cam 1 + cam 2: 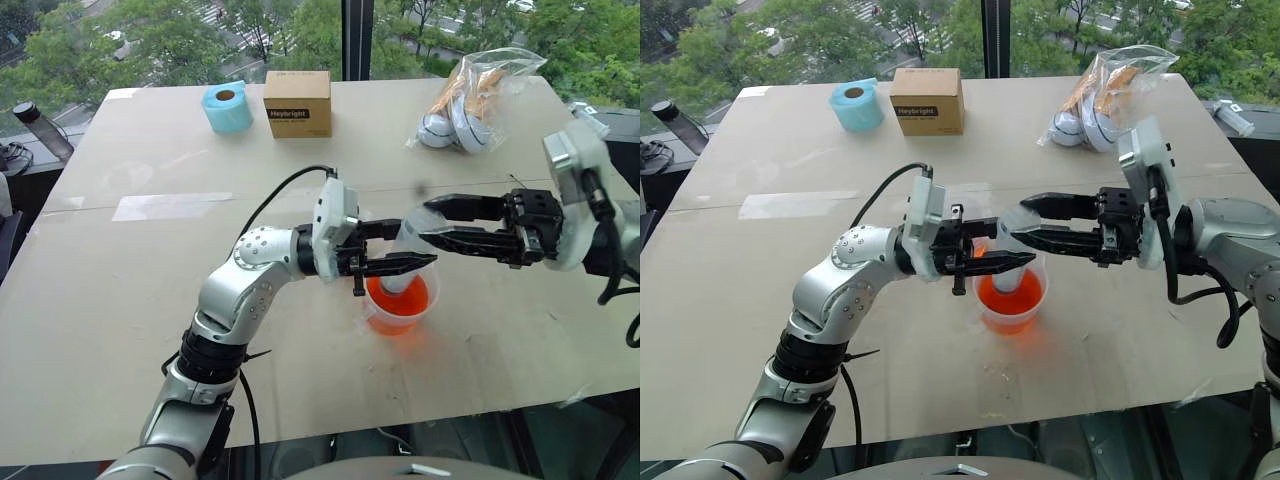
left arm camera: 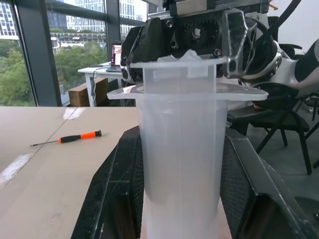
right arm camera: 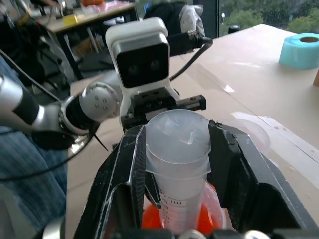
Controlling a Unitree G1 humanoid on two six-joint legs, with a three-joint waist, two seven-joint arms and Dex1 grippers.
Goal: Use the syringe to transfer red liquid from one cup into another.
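We hold the syringe (image 2: 180, 149) tight in our left gripper (image 1: 392, 264), tip in the red liquid (image 1: 396, 305). Our right gripper (image 1: 432, 222) squeezes its top (the plunger); we think pulling up comes next.

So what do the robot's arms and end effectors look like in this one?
Both arms are silver-grey metal with dark joint rings and black cables looped along them. Each wrist carries a white box-shaped camera housing. The left end effector and right end effector each have two black, tapered fingers with textured inner faces.

a blue tape roll (image 1: 228, 107), cardboard box (image 1: 297, 103), plastic bag (image 1: 474, 98), orange-handled screwdriver (image 2: 67, 139).
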